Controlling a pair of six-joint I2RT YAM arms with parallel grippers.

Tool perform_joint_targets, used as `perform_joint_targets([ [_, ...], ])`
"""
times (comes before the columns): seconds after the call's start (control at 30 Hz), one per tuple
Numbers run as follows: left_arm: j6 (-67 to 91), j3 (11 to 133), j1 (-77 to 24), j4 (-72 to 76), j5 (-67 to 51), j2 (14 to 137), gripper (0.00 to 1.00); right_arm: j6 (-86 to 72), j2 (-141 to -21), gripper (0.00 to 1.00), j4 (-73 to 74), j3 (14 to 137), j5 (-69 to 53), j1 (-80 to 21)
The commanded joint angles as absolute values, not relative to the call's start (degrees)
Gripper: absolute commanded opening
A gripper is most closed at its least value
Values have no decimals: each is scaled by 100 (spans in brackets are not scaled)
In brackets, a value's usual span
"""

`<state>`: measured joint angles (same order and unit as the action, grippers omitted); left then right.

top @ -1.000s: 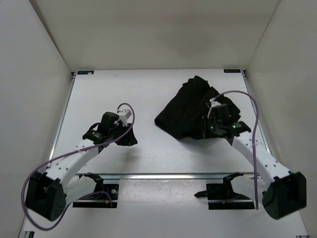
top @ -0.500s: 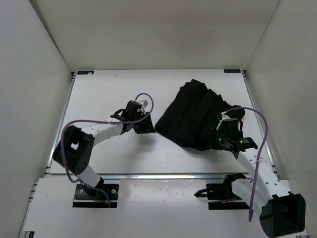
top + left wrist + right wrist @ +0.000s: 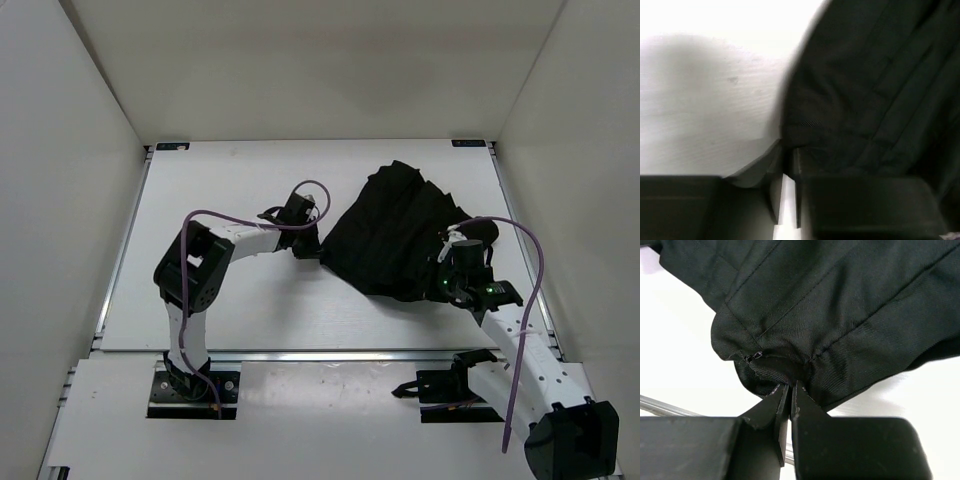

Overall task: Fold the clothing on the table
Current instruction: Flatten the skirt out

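Black pleated clothing (image 3: 395, 240) lay bunched on the right half of the white table (image 3: 210, 200), toward the far side, in a rough fan with its narrow end pointing at the far edge. Right gripper (image 3: 790, 387) was clamped on the garment's near-right hem. The right wrist view showed its fingertips pressed together with a fold of fabric puckered between them, and creases gathered at that spot. Left gripper (image 3: 785, 150) was at the garment's left edge, reaching across from the left, tips right at the cloth border. Its jaws stood nearly together with a thin strip of table showing through the gap; couldn't tell whether any fabric was pinched in the tips. Left arm (image 3: 215, 250) stretched low over the table, and a purple cable (image 3: 240, 215) arched over it. Right arm (image 3: 520, 345) came up from the near right corner. Stitched pleat lines ran lengthwise on the fabric in both wrist views. Metal rail (image 3: 660, 407) showed at the table's near edge, left of the right gripper.
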<state>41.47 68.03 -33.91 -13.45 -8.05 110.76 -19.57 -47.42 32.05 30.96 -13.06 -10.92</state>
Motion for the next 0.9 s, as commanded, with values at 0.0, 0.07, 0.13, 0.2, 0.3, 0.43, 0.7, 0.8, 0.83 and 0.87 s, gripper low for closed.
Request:
perform_joint_targets([
  [0.0, 4157, 6856, -3437, -1591, -536, 11021, 0, -1977, -4588, 0, 2997, 3085, -1354, -1151],
  [0.07, 4149, 6785, -3384, -1564, -519, 10978, 0, -1969, -4571, 0, 2980, 3111, -1397, -1160],
  [0.13, 3982, 6767, -3340, -1608, -475, 10786, 0, -1943, -4526, 0, 2979, 3128, -1459, -1100],
  [0.2, 3693, 6724, -3261, -1635, -431, 10495, 0, -1899, -4491, 0, 3014, 3268, -1704, -915],
  [0.3, 3490, 6767, -3033, -1950, -221, 9670, 0, -1784, -4430, 0, 3050, 3620, -2090, -520],
  [0.43, 3472, 7004, -2489, -2355, -167, 8318, 0, -1976, -4185, 0, 2892, 4464, -2373, -168],
  [0.7, 3261, 8190, -2153, -3276, -211, 6830, 0, -2970, -3701, 0, 2031, 5597, -2548, -342],
  [0.8, 3234, 8490, -2083, -3427, -299, 6636, 0, -2875, -3884, 0, 2100, 6106, -2619, -430],
  [0.83, 3234, 8542, -2048, -3445, -238, 6601, 0, -2891, -4024, 0, 2170, 6300, -2619, -413],
  [0.87, 3208, 8613, -2091, -3463, -133, 6574, 0, -2805, -4199, 0, 2188, 6458, -2671, -404],
])
